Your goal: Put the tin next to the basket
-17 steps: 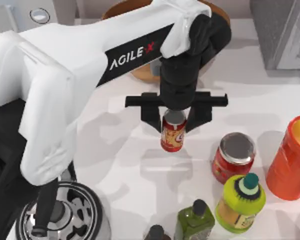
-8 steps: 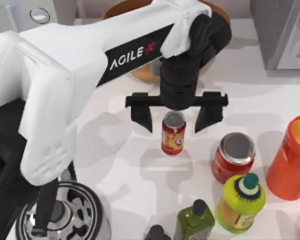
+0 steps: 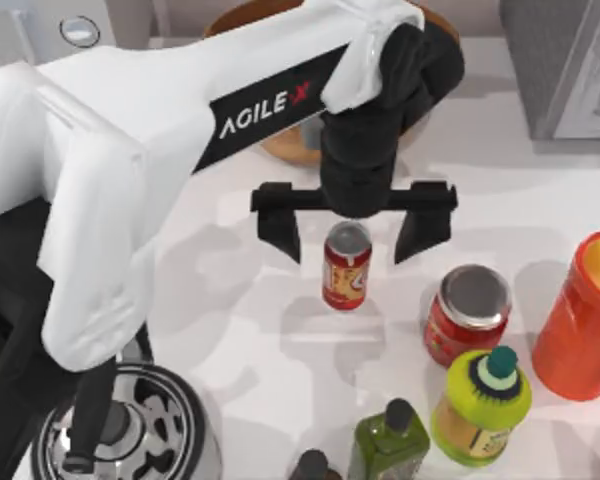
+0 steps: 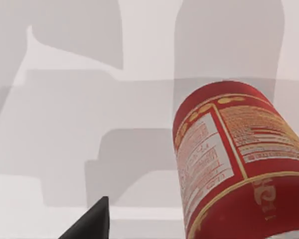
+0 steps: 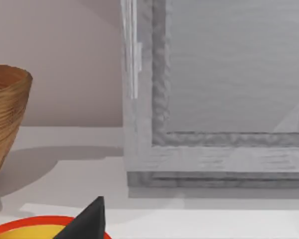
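Observation:
The tin [image 3: 346, 272], a slim red can with a cream label and a silver top, stands upright on the white table just in front of the wicker basket [image 3: 288, 146]. My left gripper [image 3: 350, 240] hangs over the tin, open, with a black finger on each side and clear of it. The left wrist view shows the tin [image 4: 234, 159] close up, apart from one dark fingertip [image 4: 92, 224]. My right gripper [image 5: 88, 223] sits at the table's right over the orange-red container's rim [image 5: 25, 230], with the basket [image 5: 5, 109] farther off.
A squat red jar with a grey lid [image 3: 467, 312] stands right of the tin, and beyond it a tall orange-red container [image 3: 585, 320]. A green bottle [image 3: 480, 405], dark bottles [image 3: 388, 440] and a metal pot [image 3: 130, 430] line the front. A grey cabinet [image 3: 565, 65] fills the back right.
The left gripper's fingers have spread apart off the tin and risen slightly. The tin stays standing where it was set.

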